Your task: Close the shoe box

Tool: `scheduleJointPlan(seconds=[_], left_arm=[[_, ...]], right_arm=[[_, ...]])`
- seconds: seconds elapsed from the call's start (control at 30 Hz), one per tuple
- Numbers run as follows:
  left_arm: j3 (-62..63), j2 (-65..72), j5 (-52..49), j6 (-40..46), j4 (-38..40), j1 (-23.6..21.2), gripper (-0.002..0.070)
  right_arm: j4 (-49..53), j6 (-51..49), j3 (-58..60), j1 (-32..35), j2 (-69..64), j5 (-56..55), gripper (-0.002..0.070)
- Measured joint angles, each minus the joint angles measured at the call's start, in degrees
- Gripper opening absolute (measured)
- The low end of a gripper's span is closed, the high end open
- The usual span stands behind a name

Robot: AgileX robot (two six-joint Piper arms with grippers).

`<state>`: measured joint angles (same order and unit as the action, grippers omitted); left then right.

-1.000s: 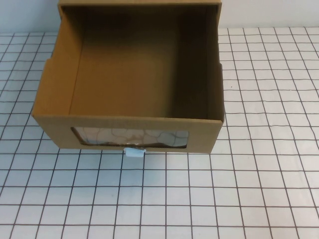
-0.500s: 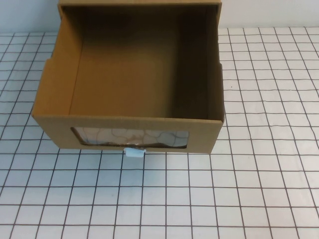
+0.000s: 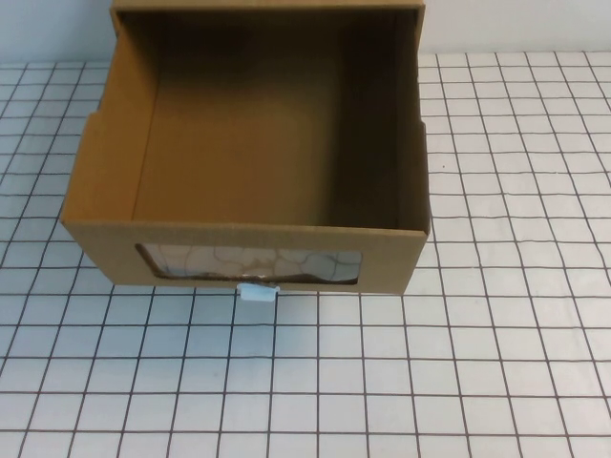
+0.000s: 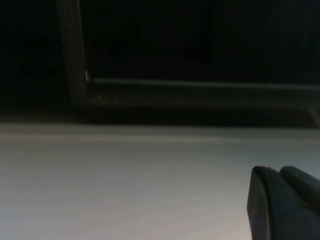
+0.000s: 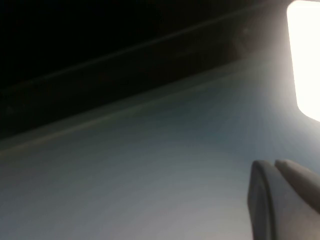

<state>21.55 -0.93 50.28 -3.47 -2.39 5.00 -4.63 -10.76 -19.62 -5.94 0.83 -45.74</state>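
The shoe box [image 3: 95, 205] is brown cardboard and stands at the back middle of the table in the high view. Its drawer is pulled out toward me, open on top and empty inside. The front has a clear window [image 3: 250, 264] and a small white tab [image 3: 258, 292] at the bottom edge. Neither arm shows in the high view. My left gripper [image 4: 278, 171] is shut and empty pointing up toward a pale flat surface. My right gripper [image 5: 274, 164] is also shut and empty pointing up toward a pale surface. The box shows in neither wrist view.
The table [image 3: 477, 363] is white with a black grid, with open room in front of and to the right of the box. A pale wall [image 3: 516, 24] runs behind. A bright light patch [image 5: 305, 55] shows in the right wrist view.
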Motion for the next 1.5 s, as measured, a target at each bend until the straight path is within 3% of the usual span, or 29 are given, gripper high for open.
scheduleJointPlan(seconds=[0.33, 0.63, 0.97, 1.23, 1.33, 1.5], left_arm=[[21.09, 8.30, -4.56, 0.00, 0.00, 0.00, -0.0002], [36.38, 21.84, -31.33, 0.51, 1.29, 0.00, -0.0002], [36.94, 31.74, -42.75, -0.42, 1.29, 0.00, -0.0002], [36.94, 34.82, -54.89, -7.87, 1.78, 0.00, -0.0002], [36.94, 37.88, -60.70, -8.27, 1.78, 0.00, -0.0002], [40.40, 47.17, -72.09, -3.82, 4.62, 0.10, -0.0002]], right_arm=[[1.41, -5.88, -27.34, 0.00, -12.90, 9.83, -0.0016], [1.54, -5.99, -46.26, 0.00, -31.60, 34.04, -0.0016], [2.57, -5.99, -47.67, 0.00, -44.83, 56.20, -0.0016], [-3.39, -5.86, -47.67, 0.00, -53.34, 80.82, -0.0016], [-8.74, -0.87, -47.22, 0.00, -57.36, 87.78, -0.0016], [-28.38, 19.90, -47.11, 0.00, -63.45, 94.63, -0.0016]])
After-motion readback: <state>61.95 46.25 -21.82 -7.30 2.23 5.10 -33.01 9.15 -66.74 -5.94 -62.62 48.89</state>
